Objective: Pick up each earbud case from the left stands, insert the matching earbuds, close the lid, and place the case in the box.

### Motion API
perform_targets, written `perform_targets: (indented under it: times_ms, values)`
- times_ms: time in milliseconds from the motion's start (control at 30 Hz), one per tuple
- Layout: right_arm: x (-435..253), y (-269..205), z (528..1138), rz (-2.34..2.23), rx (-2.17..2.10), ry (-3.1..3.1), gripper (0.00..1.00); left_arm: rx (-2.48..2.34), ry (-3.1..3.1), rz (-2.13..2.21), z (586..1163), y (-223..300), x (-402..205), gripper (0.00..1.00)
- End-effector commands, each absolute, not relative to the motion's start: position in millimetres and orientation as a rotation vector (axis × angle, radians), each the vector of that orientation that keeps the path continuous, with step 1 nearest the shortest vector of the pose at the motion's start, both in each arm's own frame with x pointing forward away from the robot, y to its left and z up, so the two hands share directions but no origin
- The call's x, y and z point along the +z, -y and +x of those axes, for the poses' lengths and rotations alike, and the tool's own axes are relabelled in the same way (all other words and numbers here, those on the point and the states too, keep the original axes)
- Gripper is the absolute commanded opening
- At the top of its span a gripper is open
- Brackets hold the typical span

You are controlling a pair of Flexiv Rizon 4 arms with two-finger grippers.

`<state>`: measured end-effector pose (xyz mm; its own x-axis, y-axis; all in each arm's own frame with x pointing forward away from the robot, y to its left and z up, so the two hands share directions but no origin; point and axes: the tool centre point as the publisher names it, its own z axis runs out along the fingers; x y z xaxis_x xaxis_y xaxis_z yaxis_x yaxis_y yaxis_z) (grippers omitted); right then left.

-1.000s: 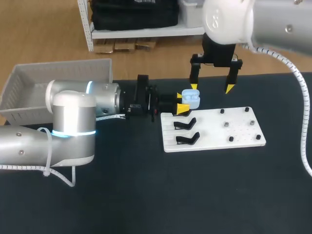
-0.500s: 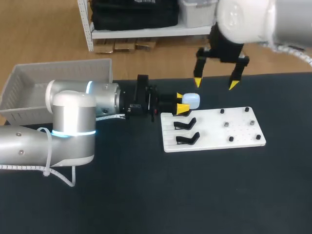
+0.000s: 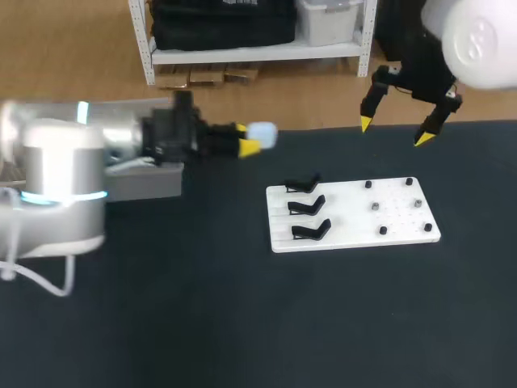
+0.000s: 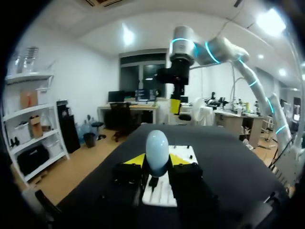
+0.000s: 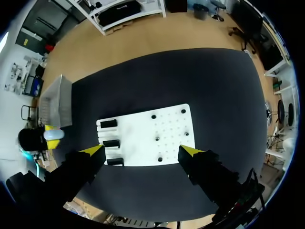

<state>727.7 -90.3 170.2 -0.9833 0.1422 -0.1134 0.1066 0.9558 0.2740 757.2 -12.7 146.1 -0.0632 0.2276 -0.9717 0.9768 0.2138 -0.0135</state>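
Note:
A closed light-blue earbud case sits sideways between the yellow tips of my left gripper, which is shut on it above the table's far edge, left of the white board. The left wrist view has the case upright between the tips of the left gripper. The board's three black stands are bare. My right gripper hangs open and empty, high over the table's back right. From the right wrist, the right gripper looks down on the board and the case.
A grey basket stands at the table's far left, beyond the held case. Small pegs dot the board's right half. Black tabletop stretches in front of the board.
The case's lid went from open to closed. My left arm swung left with the case, away from the stands. The right gripper rose and pulled back to the right.

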Motion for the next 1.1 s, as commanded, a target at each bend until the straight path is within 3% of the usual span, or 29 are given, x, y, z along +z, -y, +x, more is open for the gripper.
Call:
perform_targets:
  times_ms: [33,467,867,933,967,1000,1100]
  values:
    - [170,91,721,0.214,0.374,-2.835,1.0,-0.783,-1.655,1.082,748,-57,167,0.0]
    - [170,91,721,0.214,0.374,-2.835,1.0,-0.598,-1.952,0.841,842,-173,128,0.0]
    - [170,91,721,0.214,0.374,-2.835,1.0,-0.563,-2.013,0.779,883,-227,115,0.0]
    - [170,91,721,0.214,0.374,-2.835,1.0,-0.557,-2.012,0.821,884,-225,117,0.37]
    - [170,91,721,0.214,0.374,-2.835,1.0,-0.558,-2.008,0.836,884,-224,118,0.71]
    - [170,91,721,0.214,0.374,-2.835,1.0,-0.556,-2.006,0.854,884,-223,119,0.96]
    - [170,91,721,0.214,0.374,-2.835,1.0,-0.562,-1.993,0.875,882,-220,121,1.0]
